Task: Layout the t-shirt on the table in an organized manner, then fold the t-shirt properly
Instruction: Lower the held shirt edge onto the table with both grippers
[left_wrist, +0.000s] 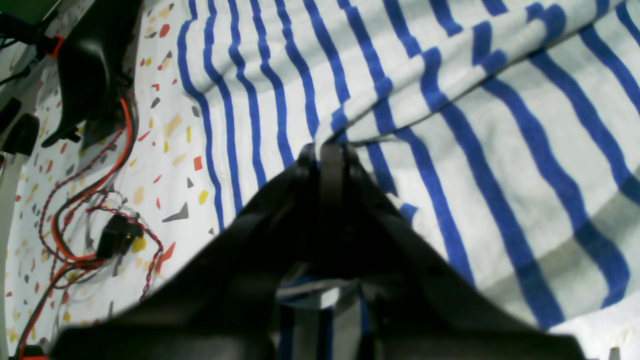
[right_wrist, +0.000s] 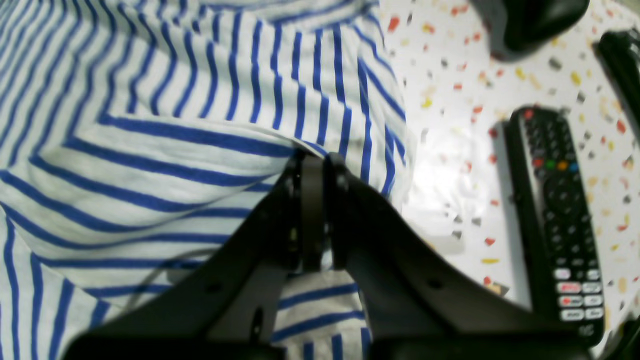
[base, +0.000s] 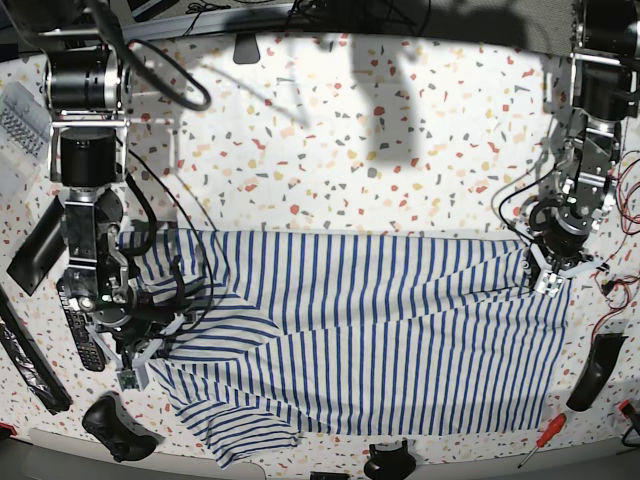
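Centrally: t-shirt (base: 360, 330) spread across lower middle of table (base: 400, 150), sleeve bunched lower left. Left gripper (base: 553, 272) at frame right, jaws closed, pinching shirt edge. Right gripper (base: 150, 345) at frame left, jaws closed, pinching cloth fold. Remote control (right_wrist: 557, 210) beside shirt on table.

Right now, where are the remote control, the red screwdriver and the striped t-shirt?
remote control (right_wrist: 560, 210): right wrist view, its button face.
red screwdriver (base: 541, 439): base view, its handle.
striped t-shirt (base: 370, 340): base view, mid-body cloth.
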